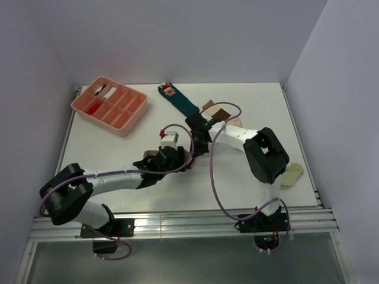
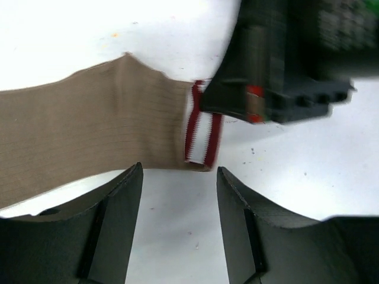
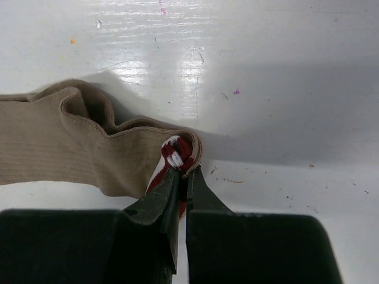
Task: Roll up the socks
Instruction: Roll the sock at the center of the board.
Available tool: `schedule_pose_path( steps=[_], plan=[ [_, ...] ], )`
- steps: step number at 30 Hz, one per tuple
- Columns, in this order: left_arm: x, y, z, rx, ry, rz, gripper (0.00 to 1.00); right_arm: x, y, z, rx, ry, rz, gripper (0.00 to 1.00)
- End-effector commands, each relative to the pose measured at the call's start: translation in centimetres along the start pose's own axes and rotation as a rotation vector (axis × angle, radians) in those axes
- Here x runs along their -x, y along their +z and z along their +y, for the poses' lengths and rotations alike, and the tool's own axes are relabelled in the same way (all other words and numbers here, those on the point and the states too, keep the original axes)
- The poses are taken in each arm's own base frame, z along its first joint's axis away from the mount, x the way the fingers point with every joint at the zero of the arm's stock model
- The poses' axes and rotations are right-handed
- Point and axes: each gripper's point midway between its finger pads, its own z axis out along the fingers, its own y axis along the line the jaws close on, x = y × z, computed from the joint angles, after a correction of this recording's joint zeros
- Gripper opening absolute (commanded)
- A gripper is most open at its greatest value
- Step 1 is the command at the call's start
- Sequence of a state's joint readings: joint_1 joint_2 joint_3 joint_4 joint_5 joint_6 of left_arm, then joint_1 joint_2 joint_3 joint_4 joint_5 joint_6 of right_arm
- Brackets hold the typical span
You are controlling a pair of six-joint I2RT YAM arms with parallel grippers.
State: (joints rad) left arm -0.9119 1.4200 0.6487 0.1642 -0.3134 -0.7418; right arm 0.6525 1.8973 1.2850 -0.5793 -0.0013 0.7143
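Observation:
The tan-brown sock (image 2: pixel 89 130) lies flat on the white table, stretching to the left in the left wrist view. Its end carries a red-and-white striped band (image 2: pixel 201 133). My right gripper (image 3: pixel 185 168) is shut on that banded edge (image 3: pixel 177 151) and pinches it up into a fold. The left gripper (image 2: pixel 179 171) stands open just short of the same end, with only bare table between its fingers. In the top view both grippers (image 1: pixel 177 158) (image 1: pixel 198 142) meet at mid-table and hide most of this sock. The cream sock with brown bands (image 1: pixel 216 109) lies behind them.
A dark teal sock with a red-and-white figure (image 1: pixel 179 100) lies at the back centre. A pink compartment tray (image 1: pixel 109 102) sits at the back left. A pale flat sock-like piece (image 1: pixel 292 175) rests near the right edge, beside the right arm.

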Motion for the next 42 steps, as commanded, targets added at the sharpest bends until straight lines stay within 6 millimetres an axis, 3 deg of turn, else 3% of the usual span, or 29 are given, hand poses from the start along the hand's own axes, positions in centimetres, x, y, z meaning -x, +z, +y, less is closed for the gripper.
schedule_pose_path(
  steps=[1, 3, 5, 6, 7, 9, 13, 15, 22, 29, 36, 39, 42],
  plan=[
    [1.4, 0.0, -1.7, 0.080, 0.180, -0.100, 0.58, -0.6, 0.0, -1.0, -0.079, -0.040, 0.042, 0.00],
    [0.4, 0.3, -2.4, 0.113, 0.278, -0.100, 0.59, -0.6, 0.1, -0.8, -0.077, -0.042, 0.053, 0.00],
    [0.7, 0.5, -4.0, 0.118, 0.320, -0.120, 0.60, -0.5, 0.2, -0.6, -0.074, -0.045, 0.059, 0.00],
    [-0.1, 1.1, -3.7, 0.146, 0.372, -0.104, 0.60, -0.5, 0.1, -0.5, -0.071, -0.047, 0.062, 0.00],
    [0.1, 1.2, -5.0, 0.136, 0.388, -0.112, 0.60, -0.4, 0.1, -0.4, -0.067, -0.049, 0.066, 0.00],
    [-0.9, 1.9, -5.0, 0.161, 0.442, -0.091, 0.60, -0.4, 0.1, -0.3, -0.069, -0.052, 0.068, 0.00],
    [-0.9, 2.8, -5.6, 0.207, 0.482, -0.104, 0.59, 0.0, 0.1, 0.1, -0.064, -0.056, 0.067, 0.00],
    [-1.5, 3.1, -4.8, 0.247, 0.520, -0.079, 0.58, 0.0, 0.2, 0.1, -0.065, -0.056, 0.068, 0.00],
    [-2.0, 2.8, -4.9, 0.211, 0.501, -0.099, 0.54, -0.9, 0.7, 0.8, -0.019, -0.050, 0.111, 0.00],
    [-3.0, 3.8, -4.4, 0.239, 0.530, -0.075, 0.50, -1.1, 1.0, 0.9, -0.019, -0.050, 0.124, 0.00],
    [-4.7, 4.1, -2.5, 0.299, 0.526, -0.029, 0.45, -1.3, 1.1, 1.1, -0.002, -0.049, 0.131, 0.00],
    [-5.2, 4.2, -1.7, 0.329, 0.530, -0.023, 0.41, -1.6, 1.3, 1.1, 0.006, -0.044, 0.140, 0.00],
    [-5.4, 4.2, -1.2, 0.345, 0.533, -0.019, 0.29, -1.8, 1.4, 1.3, 0.019, -0.040, 0.145, 0.00]
  ],
)
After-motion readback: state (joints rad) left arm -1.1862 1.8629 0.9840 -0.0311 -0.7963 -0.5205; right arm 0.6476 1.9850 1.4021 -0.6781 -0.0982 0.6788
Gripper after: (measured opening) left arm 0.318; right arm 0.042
